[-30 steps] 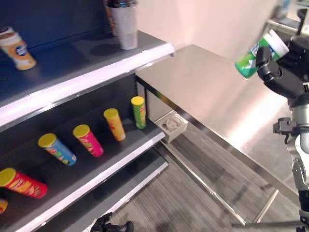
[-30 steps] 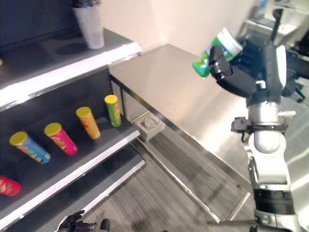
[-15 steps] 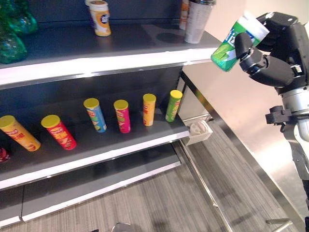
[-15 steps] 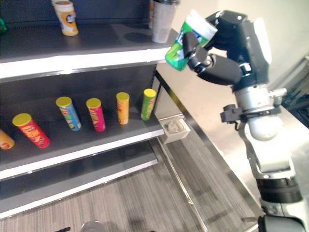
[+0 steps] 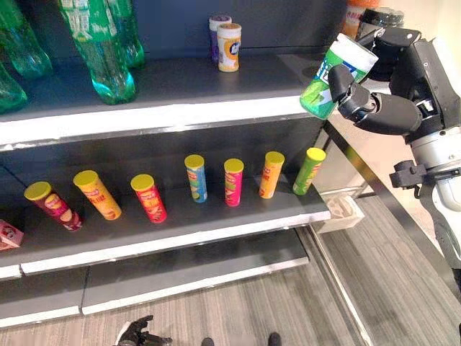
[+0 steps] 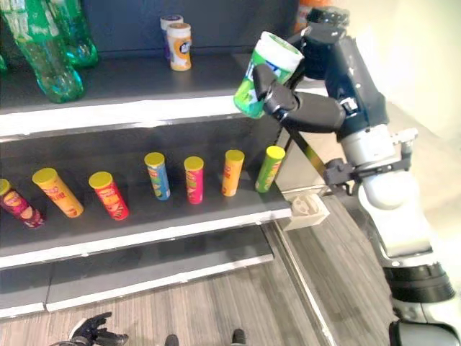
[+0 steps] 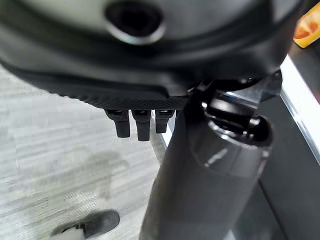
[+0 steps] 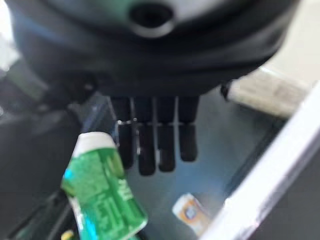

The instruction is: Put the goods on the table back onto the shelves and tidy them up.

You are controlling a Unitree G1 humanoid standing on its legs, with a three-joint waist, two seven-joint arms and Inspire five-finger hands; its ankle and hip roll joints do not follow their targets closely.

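So the big change is my view swinging off the steel table and onto the shelves (image 5: pixel 166 115), which now fill most of the frame from the left edge. That's the camera turning, not the goods moving. My right hand (image 5: pixel 374 108) has come along with it, fingers wrapped tight round the green canister (image 5: pixel 335 76), now upper right, just off the end of the top shelf near the small cups (image 5: pixel 225 45). Looks like placing is next. The tube cans (image 5: pixel 232 182) line the middle shelf. My left hand (image 5: pixel 133 335) hangs at the bottom edge, fingers relaxed.
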